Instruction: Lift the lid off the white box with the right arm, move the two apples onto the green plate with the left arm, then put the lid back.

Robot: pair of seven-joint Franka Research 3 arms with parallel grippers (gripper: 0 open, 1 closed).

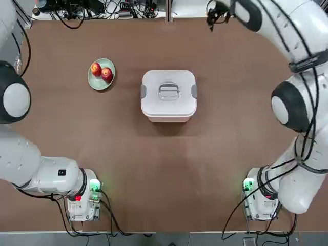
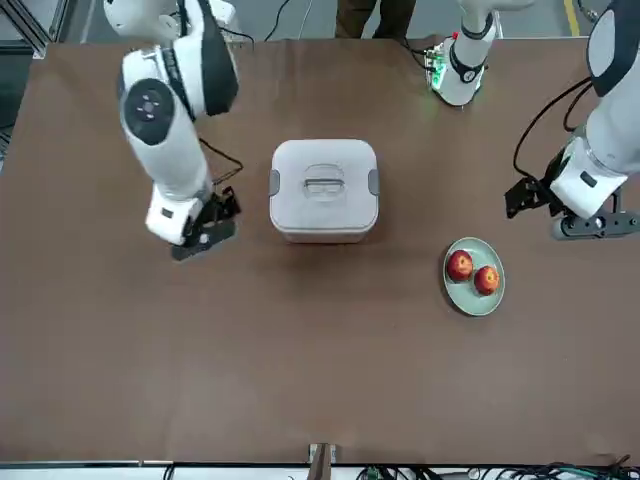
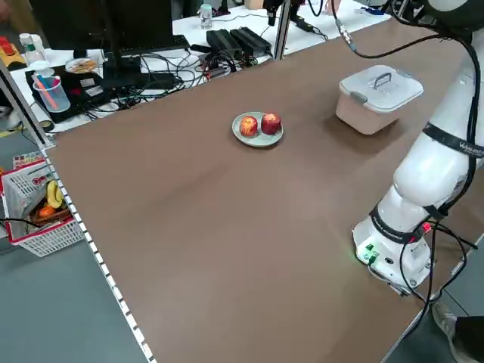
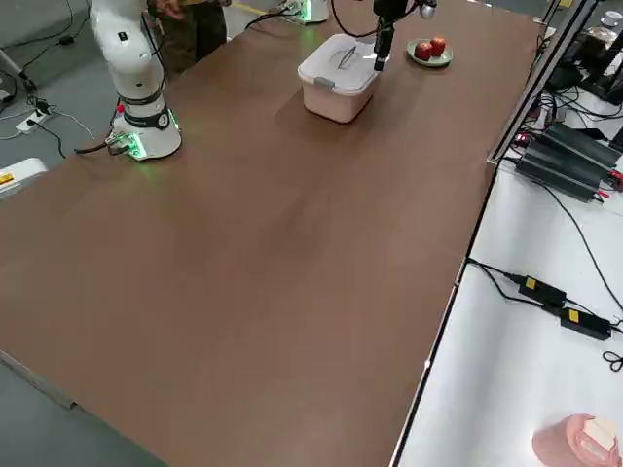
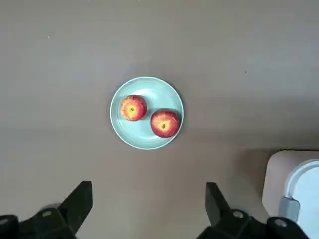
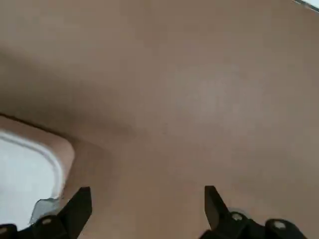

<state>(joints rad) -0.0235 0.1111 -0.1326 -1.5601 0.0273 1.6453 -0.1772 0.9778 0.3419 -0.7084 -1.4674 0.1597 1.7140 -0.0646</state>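
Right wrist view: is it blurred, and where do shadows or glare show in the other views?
Right wrist view: soft and smeared, the white box only a vague corner, the open right gripper fingers dark shapes. Left wrist view: crisp, the apples on the green plate sharp. Top view: a soft shadow below the box, none harsh. Front view: green base-light glow, no glare on the lid.
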